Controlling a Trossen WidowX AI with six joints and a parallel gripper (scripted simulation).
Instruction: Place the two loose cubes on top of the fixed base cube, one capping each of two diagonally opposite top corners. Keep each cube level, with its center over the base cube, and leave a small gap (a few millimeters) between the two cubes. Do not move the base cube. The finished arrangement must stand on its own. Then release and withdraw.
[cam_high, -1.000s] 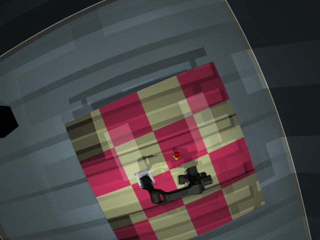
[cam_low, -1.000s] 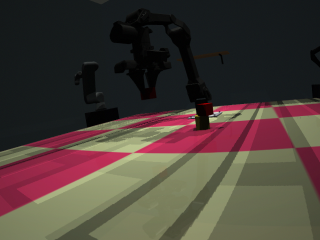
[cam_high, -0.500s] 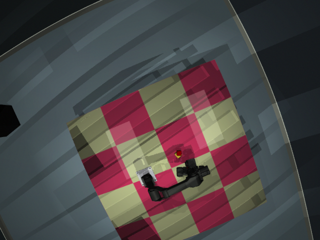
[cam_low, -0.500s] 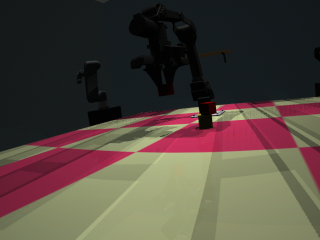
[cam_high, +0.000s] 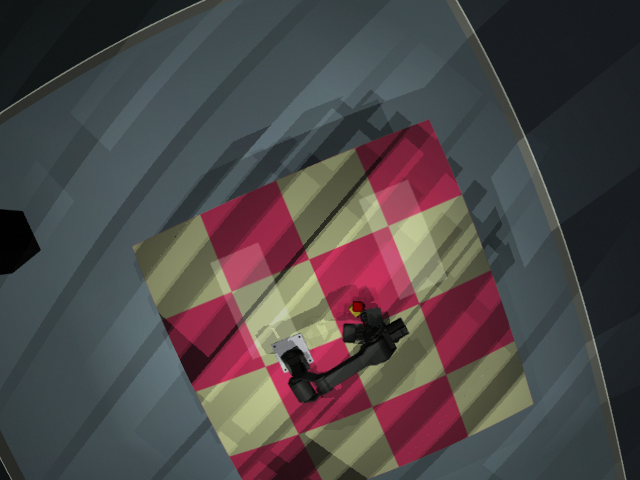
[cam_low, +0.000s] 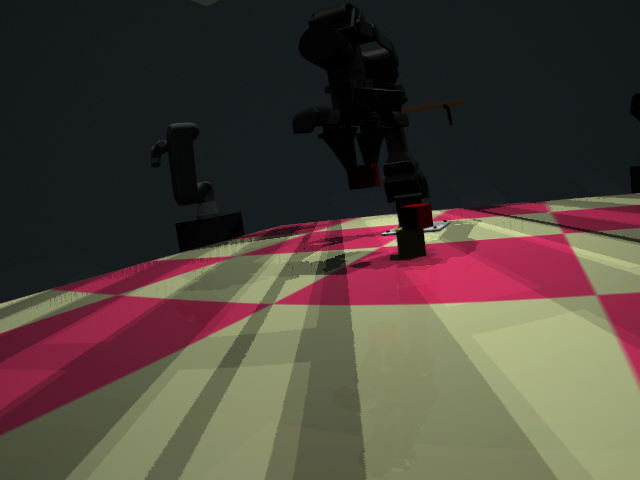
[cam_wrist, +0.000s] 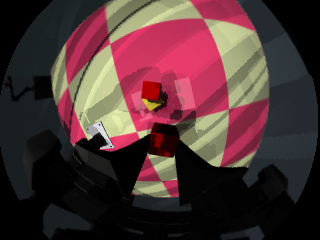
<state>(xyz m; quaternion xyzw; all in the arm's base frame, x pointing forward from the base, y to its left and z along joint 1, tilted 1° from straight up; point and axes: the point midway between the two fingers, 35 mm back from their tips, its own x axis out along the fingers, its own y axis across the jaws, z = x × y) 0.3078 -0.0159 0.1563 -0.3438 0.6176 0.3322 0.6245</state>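
The tool (cam_low: 366, 167) (cam_wrist: 163, 139) grips the second red cube (cam_low: 364, 176) (cam_wrist: 164, 140), raised well above the checkered desk (cam_high: 341, 279) (cam_low: 336, 289) (cam_wrist: 170, 45). Below and to one side, the first red cube (cam_high: 357, 306) (cam_low: 416, 215) (cam_wrist: 151, 90) caps one corner of the yellow base cube (cam_high: 353, 311) (cam_low: 411, 243) (cam_wrist: 152, 104). Best to square up over the opposite corner, descend straight and level, leave a sliver between the reds, then open gently.
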